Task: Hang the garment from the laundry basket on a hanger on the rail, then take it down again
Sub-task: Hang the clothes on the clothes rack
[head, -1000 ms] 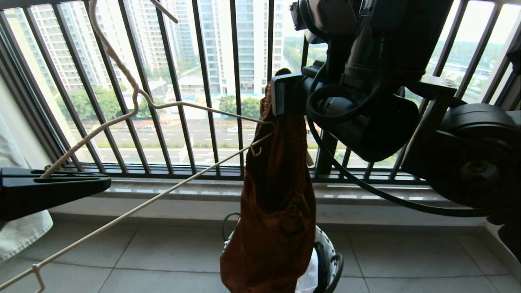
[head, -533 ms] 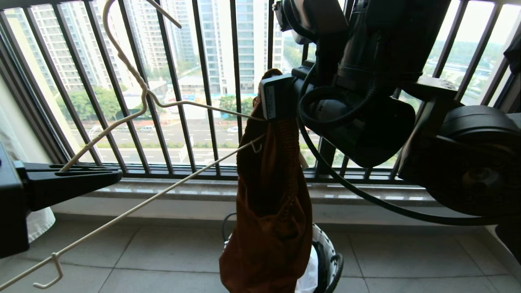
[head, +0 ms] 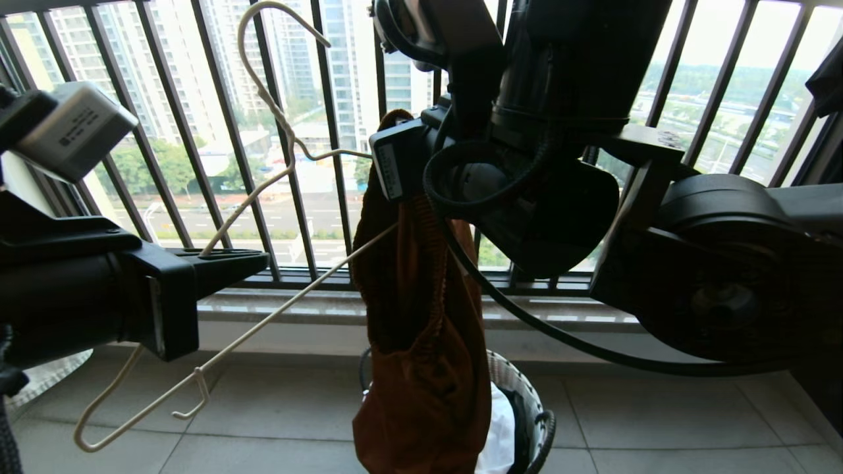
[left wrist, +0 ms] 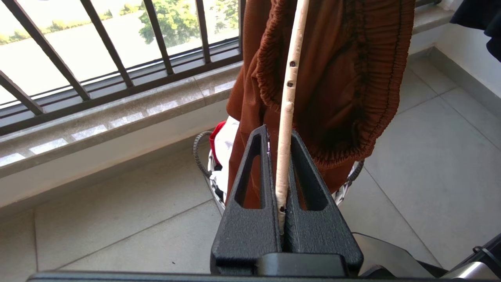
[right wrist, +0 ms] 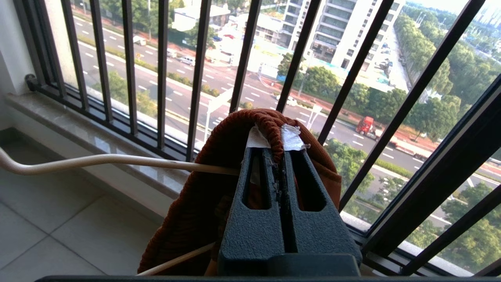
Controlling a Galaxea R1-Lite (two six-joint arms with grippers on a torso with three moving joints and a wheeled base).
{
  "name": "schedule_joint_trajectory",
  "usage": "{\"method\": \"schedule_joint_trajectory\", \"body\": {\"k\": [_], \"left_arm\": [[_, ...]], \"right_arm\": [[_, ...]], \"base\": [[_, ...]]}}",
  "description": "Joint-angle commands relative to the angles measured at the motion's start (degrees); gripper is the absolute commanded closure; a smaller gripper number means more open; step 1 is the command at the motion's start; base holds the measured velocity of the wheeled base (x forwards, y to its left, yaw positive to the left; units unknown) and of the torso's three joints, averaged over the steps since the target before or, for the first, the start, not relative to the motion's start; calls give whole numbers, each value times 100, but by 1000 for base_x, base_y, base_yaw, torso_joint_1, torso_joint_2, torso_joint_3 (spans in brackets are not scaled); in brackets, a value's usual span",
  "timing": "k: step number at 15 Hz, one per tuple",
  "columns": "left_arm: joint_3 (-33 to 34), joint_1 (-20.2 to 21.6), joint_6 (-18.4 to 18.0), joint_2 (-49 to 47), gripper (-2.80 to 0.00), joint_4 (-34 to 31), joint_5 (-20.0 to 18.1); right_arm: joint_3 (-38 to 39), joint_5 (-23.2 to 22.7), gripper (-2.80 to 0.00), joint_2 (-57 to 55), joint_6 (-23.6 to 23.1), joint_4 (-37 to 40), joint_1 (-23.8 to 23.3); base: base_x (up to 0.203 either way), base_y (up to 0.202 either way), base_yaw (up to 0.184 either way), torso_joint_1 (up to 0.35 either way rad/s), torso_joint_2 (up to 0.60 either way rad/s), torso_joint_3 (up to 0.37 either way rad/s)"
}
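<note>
Now | hanger (head: 276,197) pinched by left gripper (left wrist: 282,156), end inside shorts (head: 421,329) | waistband pinched by right gripper (right wrist: 278,156)

My left pincer (left wrist: 285,172) is matt, grainy black plastic, like my right pincer (right wrist: 278,156). The hanger (left wrist: 287,109) looks like cream-coated wire, chipped in spots. The garment (left wrist: 344,78) is soft rust-brown cloth, ribbed at the waistband. The floor (left wrist: 117,219) is smooth grey tile.
</note>
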State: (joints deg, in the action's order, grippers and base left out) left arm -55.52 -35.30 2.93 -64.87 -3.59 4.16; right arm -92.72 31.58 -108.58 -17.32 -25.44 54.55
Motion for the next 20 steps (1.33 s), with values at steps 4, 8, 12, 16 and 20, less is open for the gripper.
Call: {"method": "schedule_joint_trajectory", "body": {"k": [4,8,12,16,20], "left_arm": [[41,-100,305,-449,0,257,56],[41,-91,548,-613,0,796,485],[32,-56,740,-683,0,1305,744],[170,-56,968,-847,0,2064,744],[349,-56,985,-986,0,2662,744]], "right_arm": [[-629,6,0,-430,-534,-30,524],[-731,27,0,-472,-549,-49,813],[-427,42,0,-234,-472,-74,780],[-274,41,0,-164,-440,-75,794],[-106,41,0,-162,-439,-157,835]], "base": [[0,0,0,0,0,0],[0,0,0,0,0,0],[0,0,0,0,0,0],[0,0,0,0,0,0],[0,0,0,0,0,0]]}}
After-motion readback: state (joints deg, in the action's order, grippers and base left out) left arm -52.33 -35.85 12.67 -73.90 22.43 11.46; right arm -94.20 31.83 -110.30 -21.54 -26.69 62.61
